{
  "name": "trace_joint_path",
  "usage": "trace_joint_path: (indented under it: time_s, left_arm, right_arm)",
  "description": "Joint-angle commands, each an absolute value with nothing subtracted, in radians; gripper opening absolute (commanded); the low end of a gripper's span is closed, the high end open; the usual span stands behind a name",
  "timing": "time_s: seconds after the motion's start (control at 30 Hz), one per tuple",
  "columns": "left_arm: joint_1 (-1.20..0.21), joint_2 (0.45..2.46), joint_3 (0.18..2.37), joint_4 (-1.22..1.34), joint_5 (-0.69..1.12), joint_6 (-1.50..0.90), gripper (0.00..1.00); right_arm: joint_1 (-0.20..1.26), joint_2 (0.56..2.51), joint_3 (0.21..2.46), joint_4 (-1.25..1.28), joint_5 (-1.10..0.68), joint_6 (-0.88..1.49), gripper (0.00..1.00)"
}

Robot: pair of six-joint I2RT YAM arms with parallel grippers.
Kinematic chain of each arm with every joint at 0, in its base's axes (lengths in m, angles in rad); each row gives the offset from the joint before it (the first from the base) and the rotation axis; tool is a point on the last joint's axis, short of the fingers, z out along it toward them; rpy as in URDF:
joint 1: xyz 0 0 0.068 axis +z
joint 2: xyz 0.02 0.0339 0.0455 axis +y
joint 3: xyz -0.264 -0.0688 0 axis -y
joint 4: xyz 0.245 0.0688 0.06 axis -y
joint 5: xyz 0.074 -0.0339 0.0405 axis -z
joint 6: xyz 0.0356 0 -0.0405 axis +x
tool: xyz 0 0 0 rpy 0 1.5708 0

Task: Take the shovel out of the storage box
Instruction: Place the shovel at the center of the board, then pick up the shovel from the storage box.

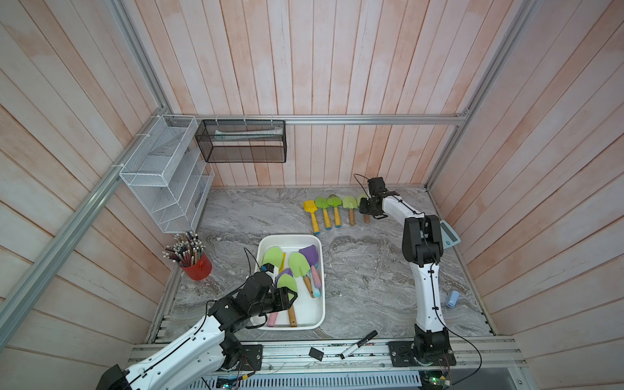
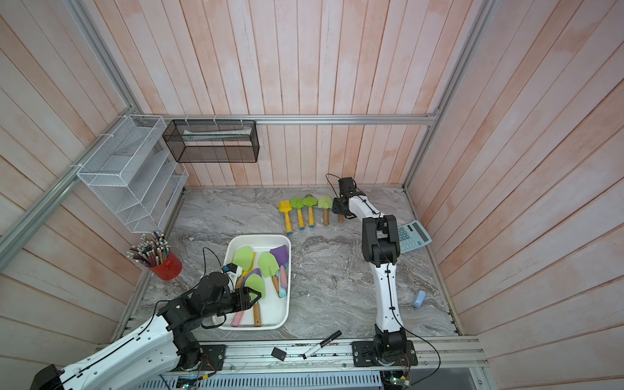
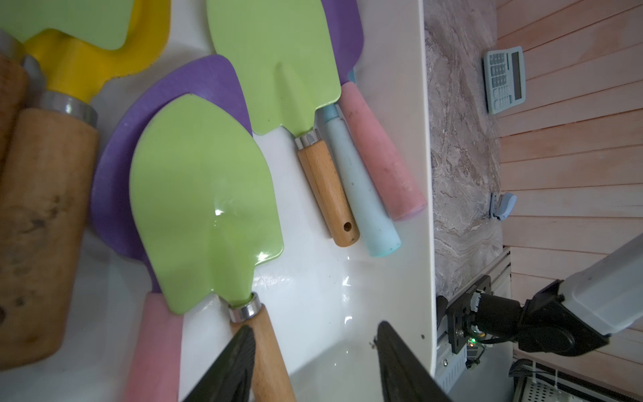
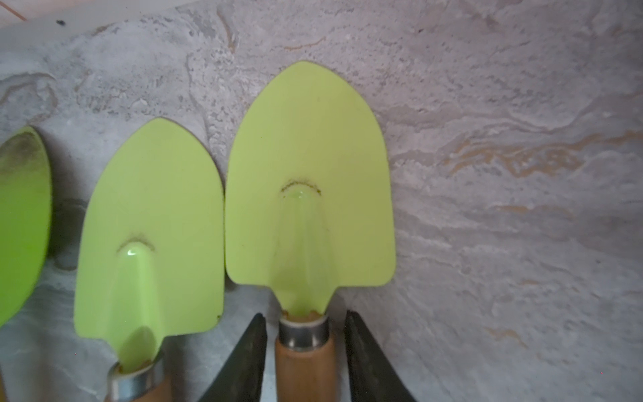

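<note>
Grey marbled worktop (image 1: pixel 354 270), walled by pale pink planks. Item: storage box (image 1: pixel 290 237), white, near the front on my left arm's side, holding a heap of shovels (image 1: pixel 297 266) with green, purple and yellow blades. Item: my left end effector (image 3: pixel 313 327), inside the box, fingers wide apart, nothing held; one finger (image 3: pixel 236 355) sits at the wooden handle of the green shovel (image 3: pixel 205 195), touching or just over it, I cannot tell; that shovel rests on a purple shovel (image 3: pixel 118 174). Item: row of five shovels (image 1: pixel 334 202) side by side at the back of the worktop, yellow shovel (image 1: pixel 310 206) at one end. Item: my right end effector (image 4: pixel 304 315), at the row's other end, jaws parted around the handle of the end shovel (image 4: pixel 309 181), a slim gap each side, no grip. Sundries: calculator (image 2: pixel 413 235), red cup of pencils (image 1: pixel 197 266), marker (image 1: pixel 358 344).
</note>
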State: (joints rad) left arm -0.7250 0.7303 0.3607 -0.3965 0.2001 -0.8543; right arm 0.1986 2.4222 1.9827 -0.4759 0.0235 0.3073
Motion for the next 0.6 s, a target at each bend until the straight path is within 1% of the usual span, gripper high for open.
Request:
trace_joint_path:
  time_s: [0.0,0.13,0.27,0.47,0.57]
  left_arm:
    - [-0.748,0.735,0.367,-0.387,0.17,-0.869,0.58]
    - [-0.793,0.783,0.389,-0.408,0.119,-0.883,0.58]
    - [-0.853,0.858,0.436,-0.449,0.036,-0.905,0.58]
    - [-0.93,0.953,0.51,-0.554,-0.079,-0.967,0.58]
    - [-0.961,1.002,0.539,-0.601,-0.113,-1.018,0.57]
  right_arm:
    - [0.201,2.351,1.951,-0.482,0.02,0.304,0.45]
    - [0.198,2.239,1.875,-0.452,0.025,0.319,0.5]
    - [0.212,2.061,1.671,-0.354,0.049,0.357,0.51]
    - [0.317,1.804,1.328,-0.19,0.077,0.387,0.52]
    - [0.377,1.729,1.237,-0.164,0.08,0.397,0.52]
